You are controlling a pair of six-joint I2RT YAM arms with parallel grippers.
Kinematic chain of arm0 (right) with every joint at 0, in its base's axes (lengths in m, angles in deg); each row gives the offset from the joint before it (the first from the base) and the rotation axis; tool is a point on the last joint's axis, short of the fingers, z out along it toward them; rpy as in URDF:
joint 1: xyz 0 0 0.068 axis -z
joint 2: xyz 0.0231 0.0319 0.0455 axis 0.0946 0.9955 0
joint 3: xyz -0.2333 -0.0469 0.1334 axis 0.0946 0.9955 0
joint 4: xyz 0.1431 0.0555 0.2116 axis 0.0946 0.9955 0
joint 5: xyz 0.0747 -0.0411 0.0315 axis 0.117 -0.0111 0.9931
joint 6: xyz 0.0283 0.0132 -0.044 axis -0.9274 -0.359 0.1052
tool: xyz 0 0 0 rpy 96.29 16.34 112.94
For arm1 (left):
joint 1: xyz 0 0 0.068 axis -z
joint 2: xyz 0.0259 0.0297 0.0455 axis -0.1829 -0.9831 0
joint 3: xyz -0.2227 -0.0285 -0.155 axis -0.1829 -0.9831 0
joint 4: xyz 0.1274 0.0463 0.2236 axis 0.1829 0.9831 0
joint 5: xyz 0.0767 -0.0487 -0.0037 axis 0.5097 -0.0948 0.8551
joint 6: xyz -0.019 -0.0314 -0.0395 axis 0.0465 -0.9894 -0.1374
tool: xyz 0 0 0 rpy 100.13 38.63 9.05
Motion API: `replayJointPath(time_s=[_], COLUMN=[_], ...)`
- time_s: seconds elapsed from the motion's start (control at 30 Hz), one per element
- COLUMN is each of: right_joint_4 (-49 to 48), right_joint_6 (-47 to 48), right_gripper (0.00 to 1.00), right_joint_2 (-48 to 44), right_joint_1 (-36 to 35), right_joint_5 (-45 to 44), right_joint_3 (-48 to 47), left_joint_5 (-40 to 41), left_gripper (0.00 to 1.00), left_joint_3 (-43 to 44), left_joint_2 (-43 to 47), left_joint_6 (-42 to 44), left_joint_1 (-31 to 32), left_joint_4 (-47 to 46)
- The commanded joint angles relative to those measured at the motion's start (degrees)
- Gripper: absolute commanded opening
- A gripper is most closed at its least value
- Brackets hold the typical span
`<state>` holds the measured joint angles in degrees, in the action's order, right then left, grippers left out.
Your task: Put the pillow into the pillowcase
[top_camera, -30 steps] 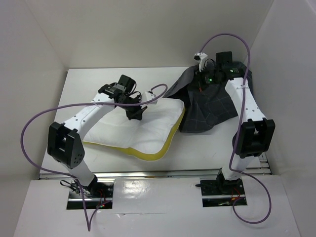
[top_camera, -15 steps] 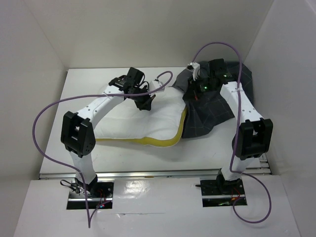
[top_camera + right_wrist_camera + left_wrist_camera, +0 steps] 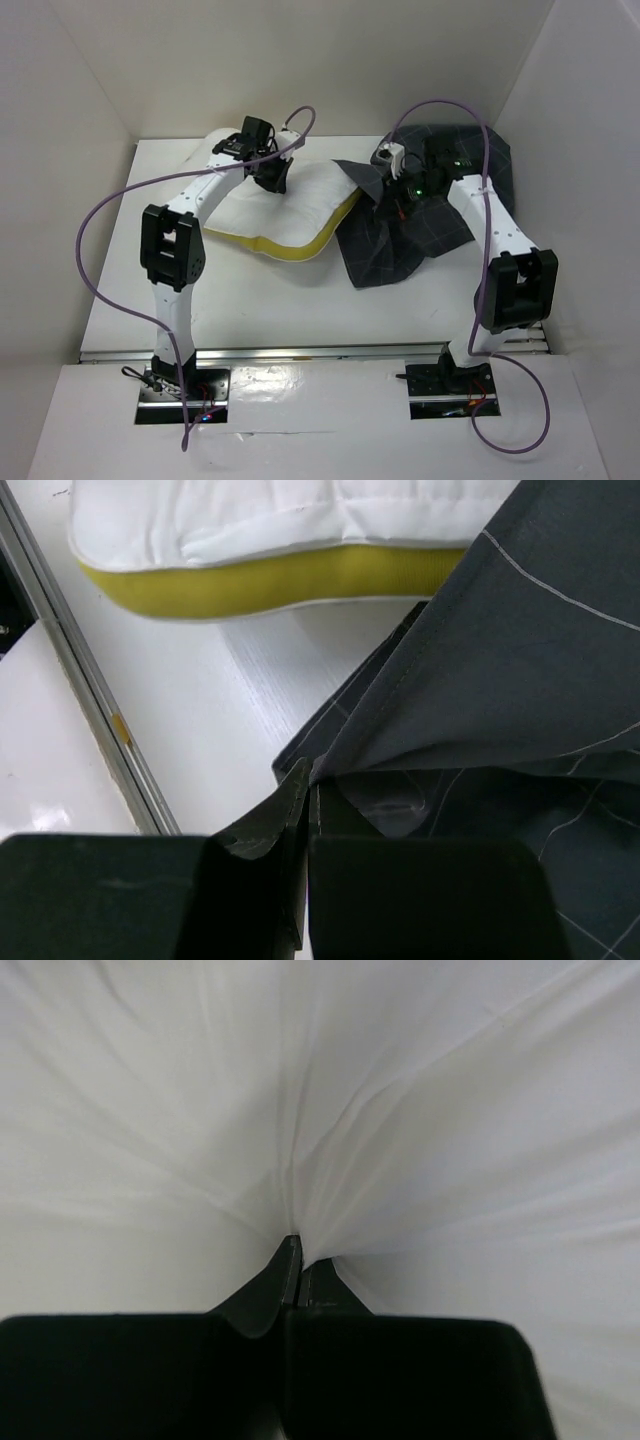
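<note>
The white pillow [image 3: 290, 205] with a yellow trim lies at the back middle of the table, lifted at its far side. My left gripper [image 3: 274, 180] is shut on a pinch of its white fabric [image 3: 300, 1160], which radiates in folds from the closed jaws. The dark grid-patterned pillowcase [image 3: 400, 235] is to the pillow's right, raised and draped. My right gripper [image 3: 398, 195] is shut on the pillowcase's edge [image 3: 400, 700] and holds it above the table. The pillow's yellow trim [image 3: 270, 580] shows in the right wrist view, beside the cloth.
White walls enclose the table [image 3: 270, 300] on three sides. Purple cables loop above both arms. A metal rail [image 3: 330, 352] runs along the table's near edge.
My left gripper has pulled the pillow toward the back. My right gripper has moved toward the front with the pillowcase, whose lower part now hangs toward the table's middle.
</note>
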<state>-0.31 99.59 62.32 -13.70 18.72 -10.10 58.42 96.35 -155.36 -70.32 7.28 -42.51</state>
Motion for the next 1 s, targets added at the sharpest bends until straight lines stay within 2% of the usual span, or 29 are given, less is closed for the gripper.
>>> replayJointPath(time_s=[0.0,0.33,0.53,0.97], right_joint_4=[2.67,-0.23,-1.9,-0.32], right_joint_6=[0.15,-2.76,-4.43,-6.1], right_gripper=[0.0,0.0,0.0,0.0], right_joint_2=[-0.65,8.58,13.15,13.69], right_joint_1=[-0.96,-8.33,-10.18,-12.55], right_joint_5=[2.32,2.93,2.93,3.46], right_joint_3=[-3.19,-8.83,-12.07,-15.15], left_joint_5=[2.94,2.32,8.55,15.5], left_gripper=[0.0,0.0,0.0,0.0], left_joint_3=[3.44,5.03,6.34,13.63], left_joint_2=[0.68,0.06,-1.16,-10.83], left_joint_6=[-5.81,-12.49,-15.31,-16.54], left_joint_1=[0.28,2.13,3.71,3.71], left_joint_4=[-4.41,-3.88,-3.88,-5.2])
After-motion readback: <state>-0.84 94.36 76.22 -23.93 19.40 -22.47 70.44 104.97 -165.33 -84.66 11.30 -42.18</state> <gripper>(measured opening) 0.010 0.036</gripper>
